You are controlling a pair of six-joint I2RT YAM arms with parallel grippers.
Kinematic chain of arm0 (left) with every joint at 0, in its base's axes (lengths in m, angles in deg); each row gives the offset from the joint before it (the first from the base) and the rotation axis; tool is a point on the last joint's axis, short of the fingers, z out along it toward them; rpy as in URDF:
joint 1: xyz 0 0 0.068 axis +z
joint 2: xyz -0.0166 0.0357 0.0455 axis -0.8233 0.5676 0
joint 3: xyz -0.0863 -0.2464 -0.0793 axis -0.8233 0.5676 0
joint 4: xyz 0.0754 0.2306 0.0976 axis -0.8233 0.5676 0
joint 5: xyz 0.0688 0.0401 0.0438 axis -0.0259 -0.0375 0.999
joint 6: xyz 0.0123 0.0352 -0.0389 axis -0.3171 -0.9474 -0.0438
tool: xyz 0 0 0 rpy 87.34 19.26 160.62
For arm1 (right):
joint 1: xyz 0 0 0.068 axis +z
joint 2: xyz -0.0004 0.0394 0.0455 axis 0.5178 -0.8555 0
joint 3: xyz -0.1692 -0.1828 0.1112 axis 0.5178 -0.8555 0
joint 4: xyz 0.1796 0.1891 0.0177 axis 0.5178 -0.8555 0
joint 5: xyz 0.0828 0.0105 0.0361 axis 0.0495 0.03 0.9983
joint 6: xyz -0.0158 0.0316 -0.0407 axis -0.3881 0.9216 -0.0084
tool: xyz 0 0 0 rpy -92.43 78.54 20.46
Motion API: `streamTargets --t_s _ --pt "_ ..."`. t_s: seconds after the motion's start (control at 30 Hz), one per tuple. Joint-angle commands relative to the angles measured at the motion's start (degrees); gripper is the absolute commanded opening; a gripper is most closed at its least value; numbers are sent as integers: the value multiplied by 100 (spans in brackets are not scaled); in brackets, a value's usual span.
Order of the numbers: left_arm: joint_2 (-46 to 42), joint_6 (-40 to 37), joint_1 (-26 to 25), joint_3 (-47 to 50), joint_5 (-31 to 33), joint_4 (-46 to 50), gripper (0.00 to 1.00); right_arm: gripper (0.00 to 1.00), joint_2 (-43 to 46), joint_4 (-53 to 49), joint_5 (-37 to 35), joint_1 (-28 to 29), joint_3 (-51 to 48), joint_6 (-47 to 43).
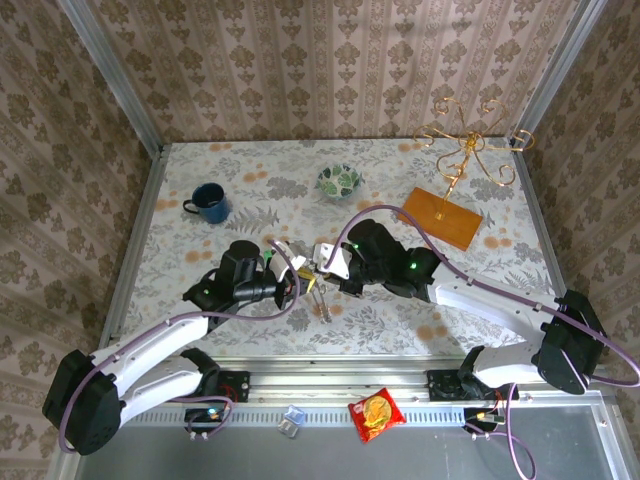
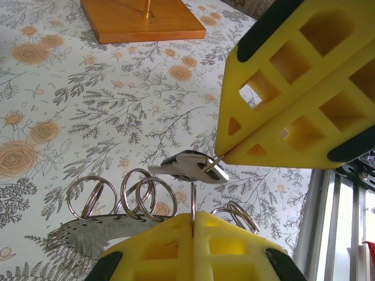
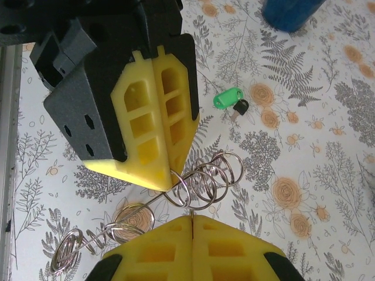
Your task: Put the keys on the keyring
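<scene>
Both grippers meet above the middle of the table. The keyring (image 3: 206,178) is a bunch of separate silver split rings linked together. My left gripper (image 2: 193,218) is shut on one thin loop of it. My right gripper (image 3: 192,218) is shut on another part of it. A silver key (image 2: 188,167) hangs right at the right gripper's tips (image 2: 221,156). Another silver key (image 2: 88,233) lies along the rings at lower left. A key with a green head piece (image 3: 227,98) lies apart on the cloth. From above, keys (image 1: 320,300) dangle below the two grippers.
A blue mug (image 1: 208,202) stands at the back left and a patterned bowl (image 1: 340,181) at the back centre. An orange board (image 1: 441,217) with a gold wire stand is at the back right. A red snack packet (image 1: 376,414) lies beyond the near table edge.
</scene>
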Motion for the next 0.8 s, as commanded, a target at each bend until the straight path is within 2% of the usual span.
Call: streamTargets --t_s 0.0,0.23,0.5,0.77 --pt "5 -113 -53 -245 11 -196 0 0 64 -30 46 34 41 247" --pt "-3 -335 -162 -157 245 -271 0 0 -70 277 370 -74 -32 1206" --pt "-16 -335 -263 -34 437 -463 0 0 -215 367 579 -143 -98 1572" --pt "-13 -307 -281 59 486 -659 0 0 -180 596 293 -260 -240 2138"
